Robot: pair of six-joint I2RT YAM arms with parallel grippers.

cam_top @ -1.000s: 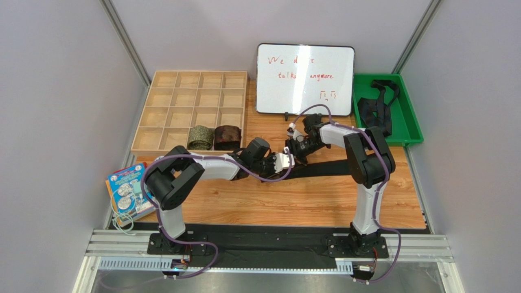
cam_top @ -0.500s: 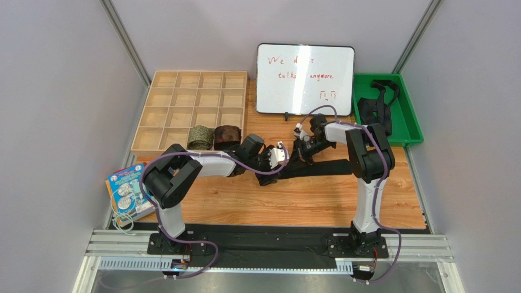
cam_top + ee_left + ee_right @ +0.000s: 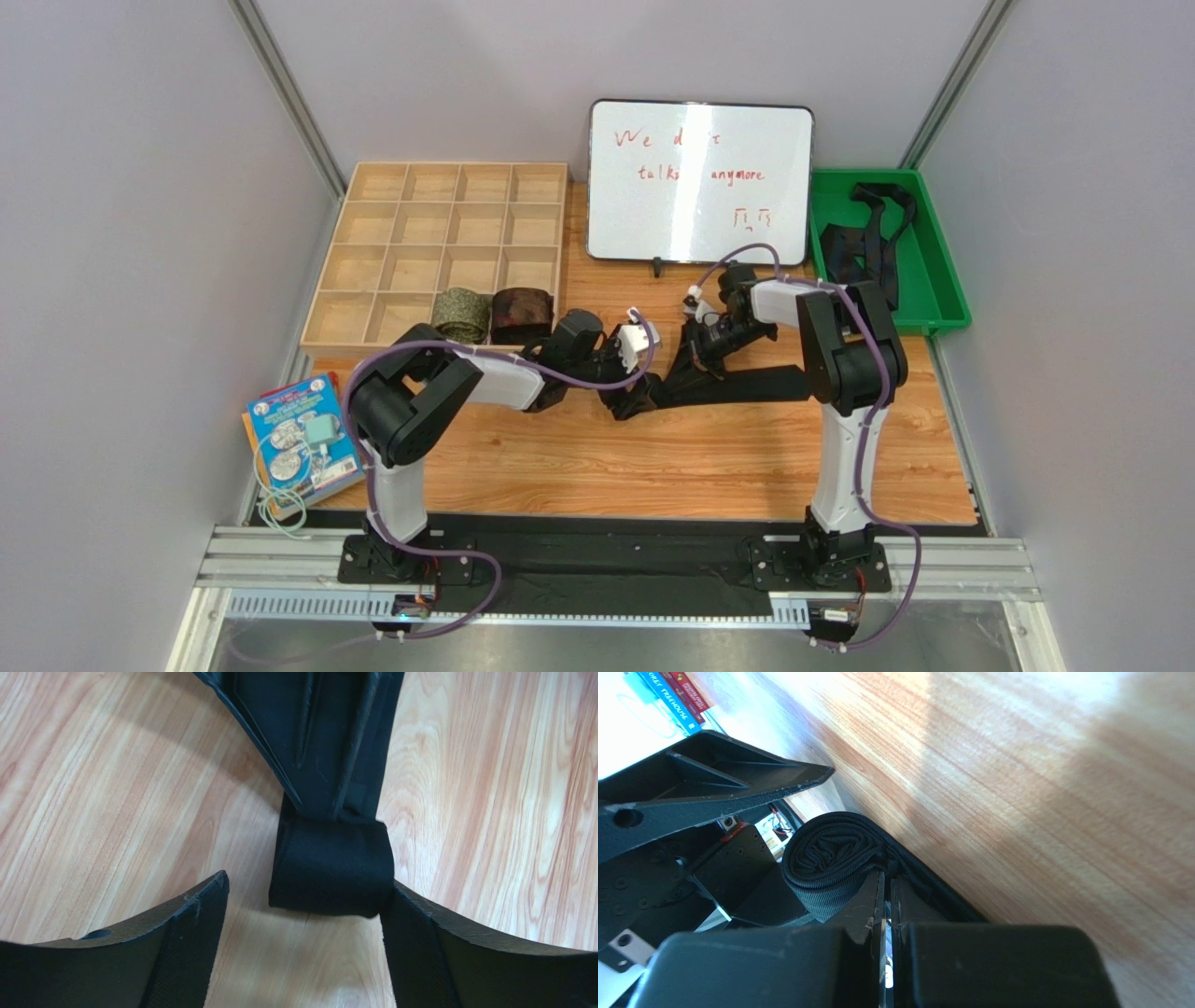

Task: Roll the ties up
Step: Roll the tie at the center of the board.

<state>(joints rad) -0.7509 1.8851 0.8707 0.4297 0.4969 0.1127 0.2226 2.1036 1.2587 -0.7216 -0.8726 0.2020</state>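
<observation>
— Where is the black tie [image 3: 744, 382]?

— It lies flat across the middle of the counter [image 3: 561, 462], between the two arms. Its left end is wound into a small tight roll [image 3: 330, 868]. The rest runs toward the right arm as a flat strip.

— And the left gripper [image 3: 304, 892]?

— It is spread wide and low over the wood, with one finger on either side of the roll. In the left wrist view the roll touches the finger on the right of the picture and stands apart from the other.

— The right gripper [image 3: 887, 896]?

— It is pressed together, tips down at the strip just behind the roll. I cannot tell whether any cloth is caught between the fingers.

— Other ties?

— Two coils sit side by side in the near row of the wooden tray [image 3: 421, 231], in the two compartments at its right end. One is an olive-green tie [image 3: 459, 311], with a reddish-brown tie [image 3: 522, 311] to its right. More black ties [image 3: 853, 249] lie loose in the green bin [image 3: 937, 287] at the far right corner.

— Anything else?

— A whiteboard [image 3: 699, 179] with red writing stands between tray and bin. A booklet [image 3: 298, 437] lies at the near left edge of the counter.
</observation>
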